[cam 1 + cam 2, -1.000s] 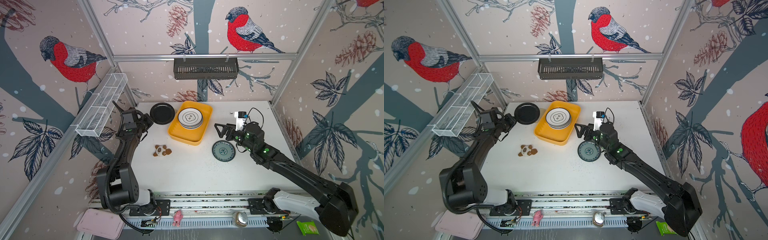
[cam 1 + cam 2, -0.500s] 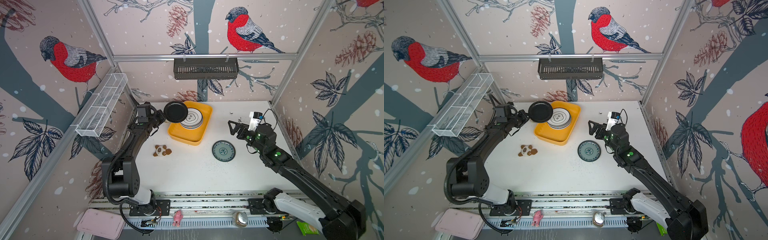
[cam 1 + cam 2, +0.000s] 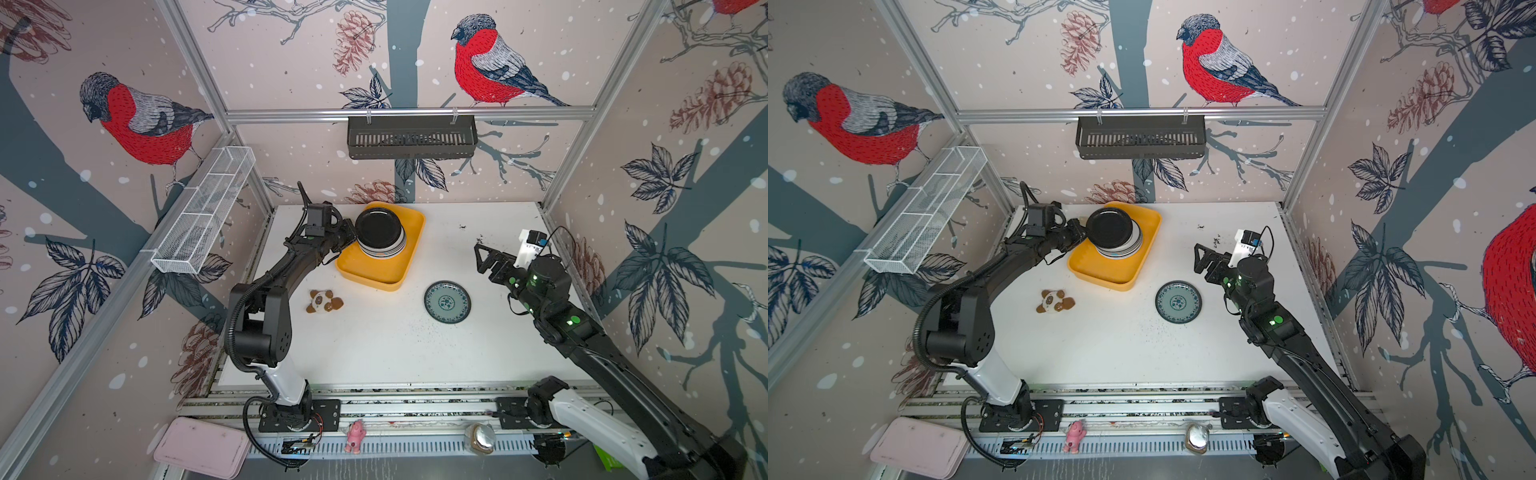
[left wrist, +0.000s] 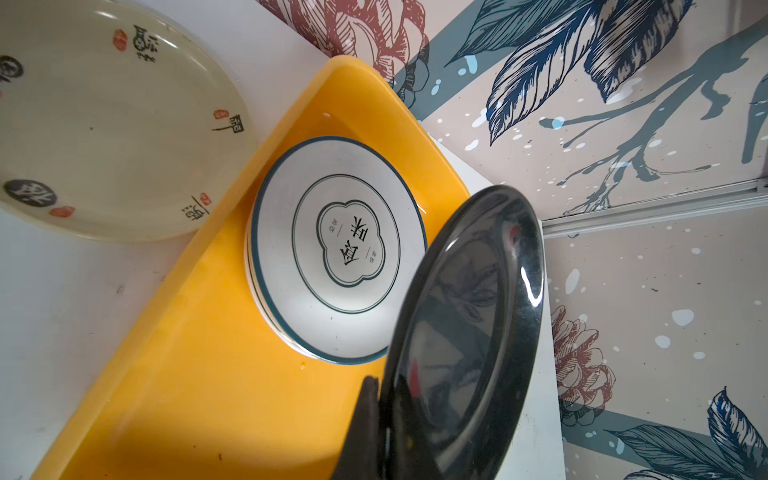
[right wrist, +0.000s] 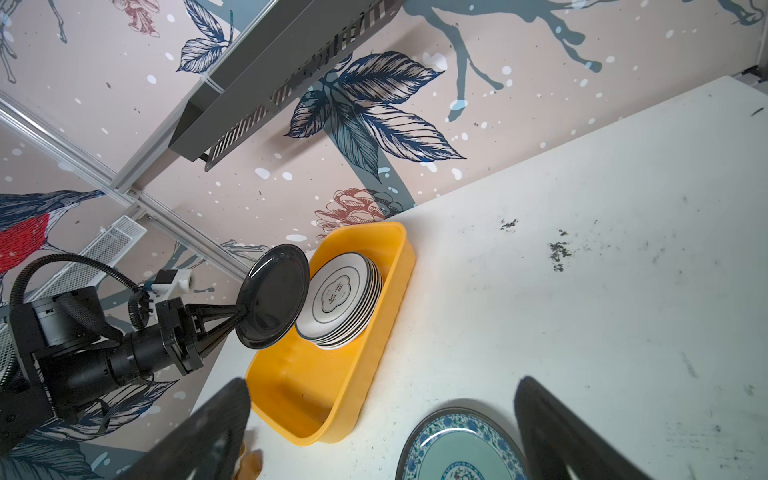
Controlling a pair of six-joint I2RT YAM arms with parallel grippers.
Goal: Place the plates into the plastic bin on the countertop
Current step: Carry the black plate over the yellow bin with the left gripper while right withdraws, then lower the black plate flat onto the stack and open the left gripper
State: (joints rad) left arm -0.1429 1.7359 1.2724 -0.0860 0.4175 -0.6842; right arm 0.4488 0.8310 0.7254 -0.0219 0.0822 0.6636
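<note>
Stack of white plates (image 3: 384,252) with dark rims sits inside the plastic bin (image 3: 376,274), toward the back of the countertop (image 3: 374,345). Directly above the stack, the black plate (image 3: 378,227) hangs tilted, pinched at its rim by the left gripper (image 3: 352,240) — jaws closed on the plate. Contact between black plate and stack cannot be determined. The cream plate (image 4: 108,124) lies on the countertop just beside the bin. The teal plate (image 3: 447,301) lies flat outside the bin, near the right gripper (image 3: 478,259) — jaws spread wide, holding nothing. The panda toy (image 3: 324,300) lies near the bin.
</note>
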